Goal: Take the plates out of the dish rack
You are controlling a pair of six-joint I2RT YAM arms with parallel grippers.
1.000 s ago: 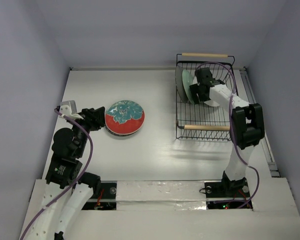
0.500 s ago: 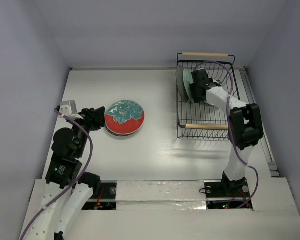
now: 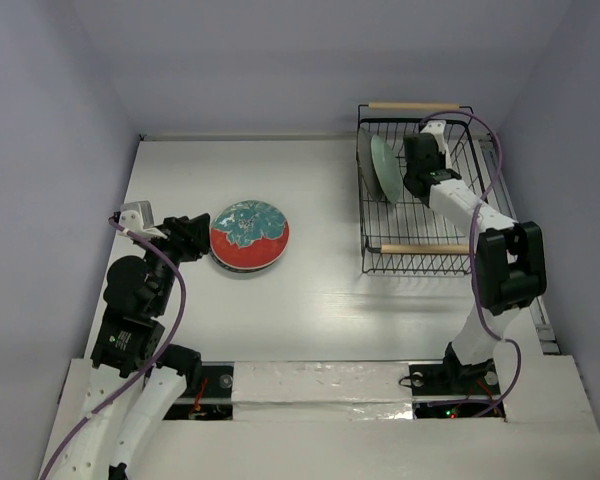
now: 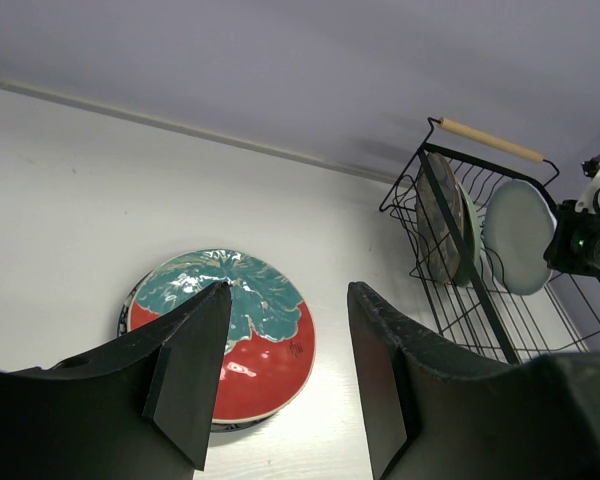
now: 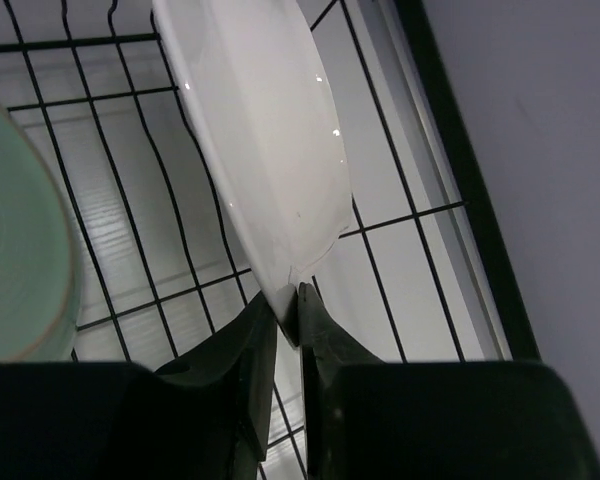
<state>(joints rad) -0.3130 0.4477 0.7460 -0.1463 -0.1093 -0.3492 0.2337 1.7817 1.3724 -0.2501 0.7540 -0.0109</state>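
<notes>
Pinching the lower rim of the plain white round ceramic plate (image 5: 260,150), right jaws closed on it inside the black wire dish rack (image 3: 420,248), next to a pale mint green plate (image 3: 383,168). Glazed, stiff, slippery, breakable; probably heavy for an edge grip, so bite deep on the rim. Left jaws half open, empty, just beside the teal-and-red plate (image 3: 250,235) lying flat on the white bench (image 3: 320,300).

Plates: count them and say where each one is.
4: teal-and-red plate on the table; dark grey plate, mint plate and white plate in the dish rack. Another may lie hidden beneath the teal-and-red one.
</notes>
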